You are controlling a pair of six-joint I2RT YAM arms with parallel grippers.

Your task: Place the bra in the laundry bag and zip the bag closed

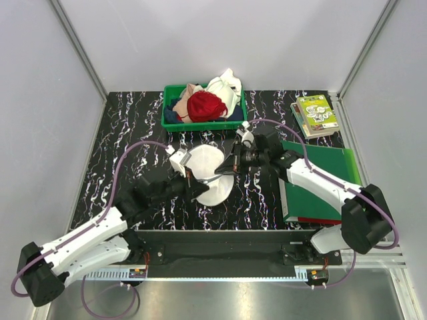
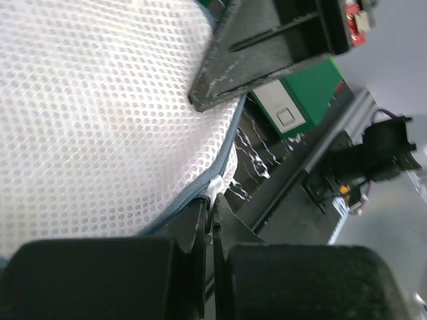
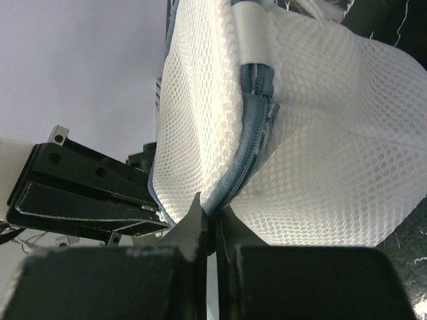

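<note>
Although clamped from two sides, may not hold for long. Pinched tight with the left gripper (image 2: 208, 220) on the small white zip pull (image 2: 217, 187), and with the right gripper (image 3: 210, 220) on the grey zip (image 3: 250, 133) seam of the laundry bag (image 1: 205, 162), with only a thin lip of tape and mesh between the fingertips each time. Likely to slip free if pulled apart too hard, with so little to bite on. Equally likely to jam the slider if drawn at an angle to the teeth, or with slack mesh bunching ahead of it. Could also drag the whole bag along instead of running the zip, should the right-hand pinch give way first. Worth doubting, too, whether filled at all: no bra made out through the mesh, and a white cloth (image 1: 227, 85) lying in the green bin (image 1: 167, 115) at the back, too crumpled to name. Might end up zipping an empty bag.

Held between the two arms at the middle of the desk (image 1: 133, 133), just in front of the bin; cannot tell whether touching the surface. White, round, of fine honeycomb mesh, puffed into a soft dome in the right wrist view. Edged with grey-blue zip tape, closed near the right gripper, seemingly still parted beyond the pull.
</note>
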